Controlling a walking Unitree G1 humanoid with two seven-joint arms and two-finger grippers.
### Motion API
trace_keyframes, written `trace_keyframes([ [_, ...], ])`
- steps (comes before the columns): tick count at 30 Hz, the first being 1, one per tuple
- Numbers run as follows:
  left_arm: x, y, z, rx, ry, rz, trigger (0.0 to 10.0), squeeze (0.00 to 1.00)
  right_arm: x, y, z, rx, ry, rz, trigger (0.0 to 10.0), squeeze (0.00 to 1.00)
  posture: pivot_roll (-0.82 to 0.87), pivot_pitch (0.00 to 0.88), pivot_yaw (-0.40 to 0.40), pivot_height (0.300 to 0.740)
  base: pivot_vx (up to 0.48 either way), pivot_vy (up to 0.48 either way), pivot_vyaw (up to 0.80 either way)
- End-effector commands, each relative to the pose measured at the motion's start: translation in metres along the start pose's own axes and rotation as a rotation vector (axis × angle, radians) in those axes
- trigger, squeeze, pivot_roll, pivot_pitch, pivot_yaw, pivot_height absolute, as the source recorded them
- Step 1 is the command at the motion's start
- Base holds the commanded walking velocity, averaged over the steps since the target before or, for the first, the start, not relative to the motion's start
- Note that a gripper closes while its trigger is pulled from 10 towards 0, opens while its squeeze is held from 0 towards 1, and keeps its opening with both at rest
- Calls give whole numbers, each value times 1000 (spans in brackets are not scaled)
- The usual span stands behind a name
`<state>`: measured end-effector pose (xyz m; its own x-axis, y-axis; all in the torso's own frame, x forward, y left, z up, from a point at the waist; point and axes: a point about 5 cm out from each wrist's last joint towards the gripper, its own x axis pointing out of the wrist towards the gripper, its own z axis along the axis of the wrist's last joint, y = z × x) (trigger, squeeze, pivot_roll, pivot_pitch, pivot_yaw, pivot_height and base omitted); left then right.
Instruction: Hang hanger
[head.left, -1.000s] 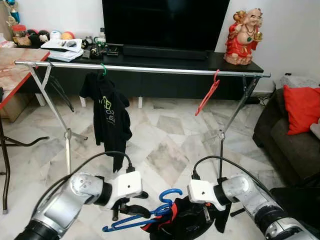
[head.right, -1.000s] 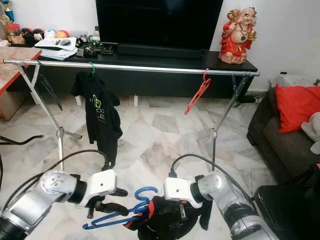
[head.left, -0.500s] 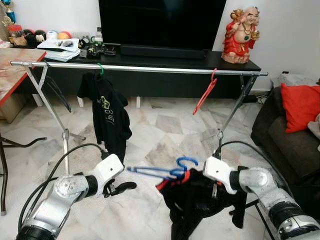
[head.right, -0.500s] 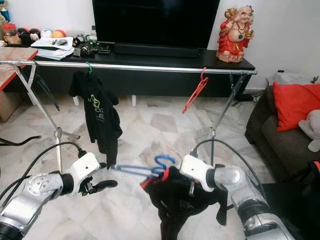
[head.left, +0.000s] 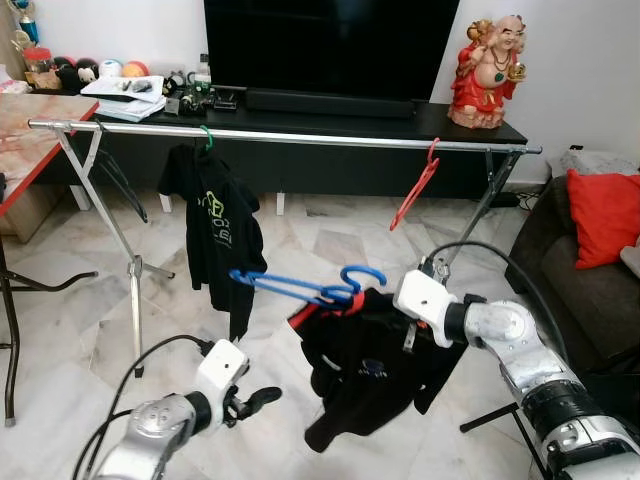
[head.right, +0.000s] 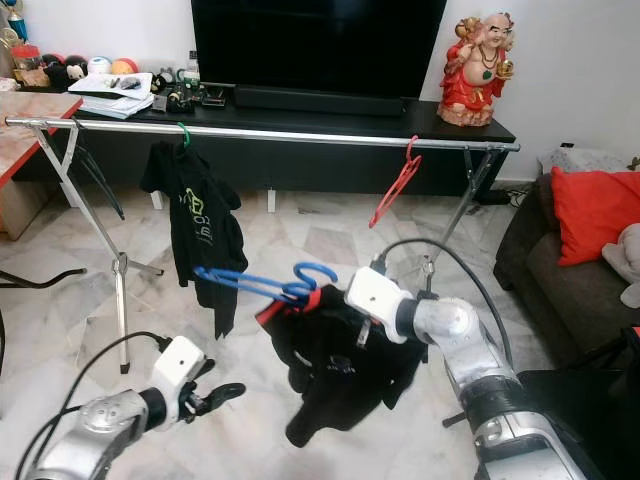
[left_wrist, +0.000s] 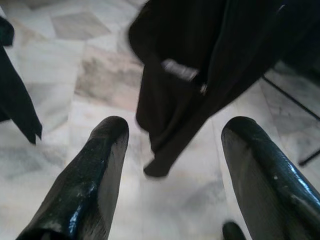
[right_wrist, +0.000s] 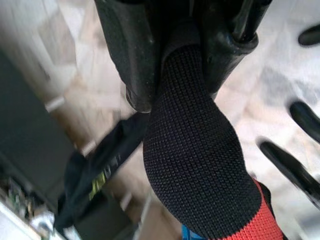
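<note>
Holding the shirt by a pinch of fabric at the shoulder, your right gripper has its fingers closed on cloth, not on the hanger itself. That blue hanger sits in the shirt's neck, hook up and tilted, well below the rail and nearer you than it. Your risk, as I judge it: the hanger is only carried by the garment, so a quick lift or swing could tip it out of the collar, or the fabric could slide through the fingers and drop the lot. The hook could also miss the rail, since you steer it only through loose cloth.

Your left gripper hangs low with its fingers spread wide and nothing in them, looking at the shirt's hem.

The floor is polished marble tile, hard and likely slick. On the rail a black shirt on a green hanger hangs toward your left and a red hanger toward your right; aim between them. A black TV cabinet stands behind, a statue on it, and a sofa with a red cushion crowds your right
</note>
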<state>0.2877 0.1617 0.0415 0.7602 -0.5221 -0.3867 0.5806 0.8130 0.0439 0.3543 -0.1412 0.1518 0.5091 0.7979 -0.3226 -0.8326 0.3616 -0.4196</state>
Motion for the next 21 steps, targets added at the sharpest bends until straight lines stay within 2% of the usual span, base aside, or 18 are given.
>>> trace_keyframes([
  [1,4,0,2,-9,-23,8,10000,0,-3,-3,11,-15,-55,-8,0,0,91,33,-105,740,0,0,0],
  [7,14,0,7,-40,-65,36,10000,0,-1,0,23,-14,-97,4,0,0,77,29,-108,740,0,0,0],
  [10,20,2,11,-42,-98,85,10000,0,-1,9,29,-18,-113,44,0,0,73,26,-107,740,0,0,0],
  [21,23,6,16,-46,-154,129,10000,0,-1,20,36,-13,-125,81,0,0,69,22,-108,740,0,0,0],
])
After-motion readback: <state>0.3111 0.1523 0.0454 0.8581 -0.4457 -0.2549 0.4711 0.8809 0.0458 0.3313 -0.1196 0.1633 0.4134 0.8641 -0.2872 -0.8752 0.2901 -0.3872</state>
